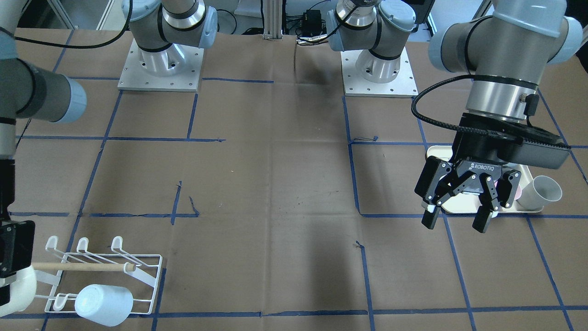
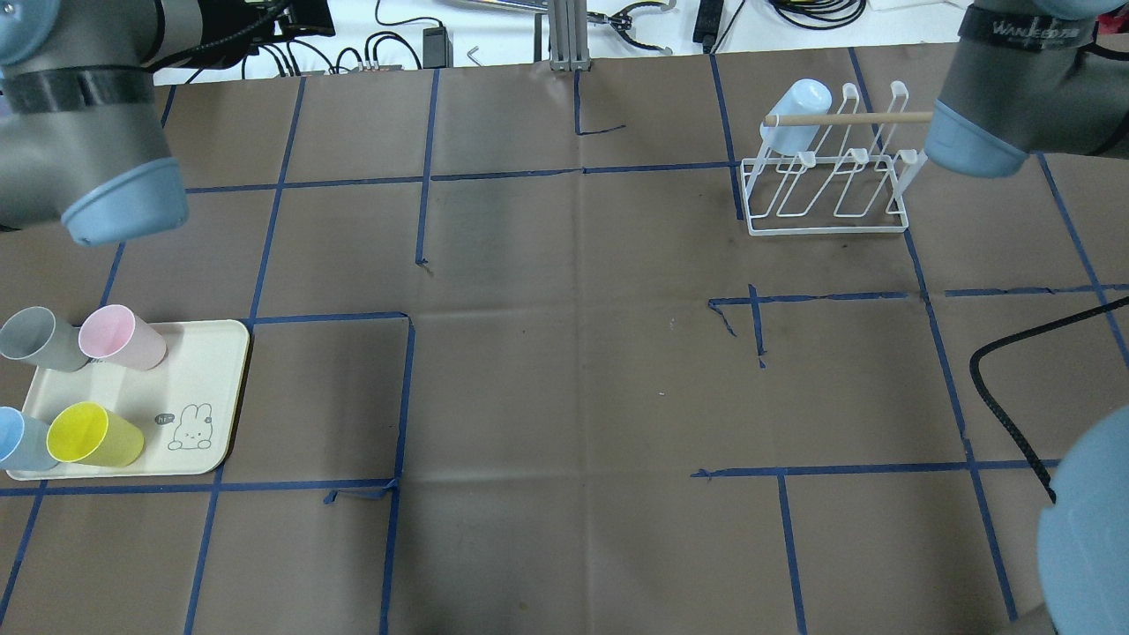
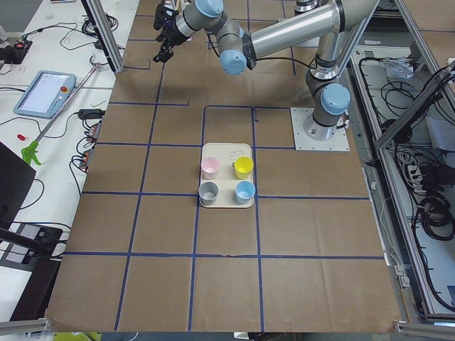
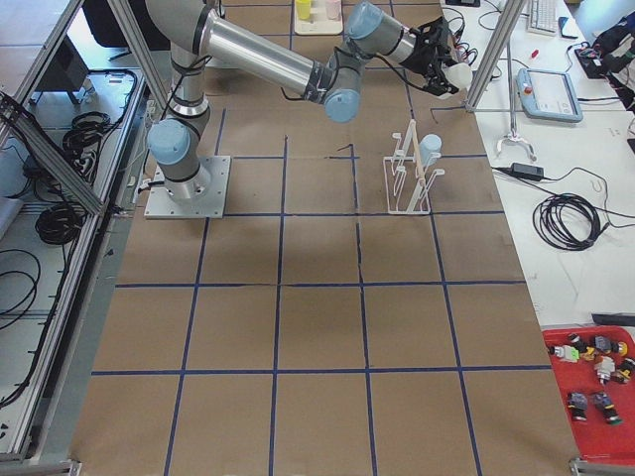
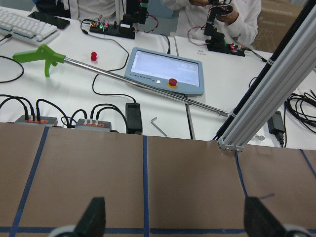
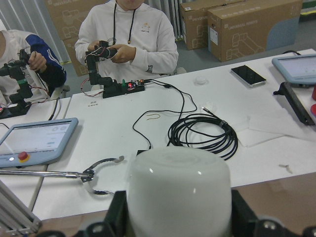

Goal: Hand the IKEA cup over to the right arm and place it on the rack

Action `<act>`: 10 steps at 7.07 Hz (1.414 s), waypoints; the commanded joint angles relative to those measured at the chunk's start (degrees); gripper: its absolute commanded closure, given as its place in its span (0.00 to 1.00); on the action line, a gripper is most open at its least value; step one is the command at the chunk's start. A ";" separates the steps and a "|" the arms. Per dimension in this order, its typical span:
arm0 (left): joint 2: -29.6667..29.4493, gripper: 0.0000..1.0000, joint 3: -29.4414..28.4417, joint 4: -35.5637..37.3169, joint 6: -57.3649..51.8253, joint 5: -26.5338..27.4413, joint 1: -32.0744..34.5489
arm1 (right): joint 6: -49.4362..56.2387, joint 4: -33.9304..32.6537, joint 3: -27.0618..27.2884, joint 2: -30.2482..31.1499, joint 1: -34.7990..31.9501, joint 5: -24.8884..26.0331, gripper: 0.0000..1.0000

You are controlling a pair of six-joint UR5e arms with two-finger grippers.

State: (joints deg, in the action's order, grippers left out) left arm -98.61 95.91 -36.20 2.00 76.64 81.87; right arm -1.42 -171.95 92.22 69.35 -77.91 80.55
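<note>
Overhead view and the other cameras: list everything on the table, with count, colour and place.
table: one, brown paper with blue tape lines.
tray: one, cream, at the table's end on the robot's left.
tray cups: four, standing on the tray: grey cup, pink cup, blue cup, yellow cup.
rack: one, white wire, far side on the robot's right.
dowel: one, light wood, across the rack.
rack cup: one, pale blue, on the rack's end.
white cup: one, held beside the rack.
left fingers: two, black, open above the table's far side.
right fingers: two, black, shut on the white cup.
</note>
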 commanded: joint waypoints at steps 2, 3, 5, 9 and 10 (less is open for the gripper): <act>2.54 0.00 -9.59 -35.15 3.27 3.52 1.72 | 12.74 -4.76 -1.69 -7.53 4.77 -0.30 0.85; 3.07 0.00 -9.86 -43.08 3.27 4.04 1.72 | 12.67 -10.46 -1.61 -9.39 5.04 -0.39 0.85; 4.47 0.00 -8.03 -47.99 3.27 8.61 1.80 | 12.58 -16.81 1.27 -9.58 5.04 -0.22 0.85; 6.32 0.00 -3.54 -48.52 2.75 10.81 2.59 | 12.05 -23.52 10.78 -9.93 5.39 0.05 0.85; 6.24 0.00 -3.62 -47.65 2.75 12.47 3.64 | 12.05 -23.52 11.39 -10.19 5.57 0.05 0.85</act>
State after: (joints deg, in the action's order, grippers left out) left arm -92.51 92.02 -84.51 4.82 87.48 84.51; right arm 10.66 -195.33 102.53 59.42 -72.54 80.54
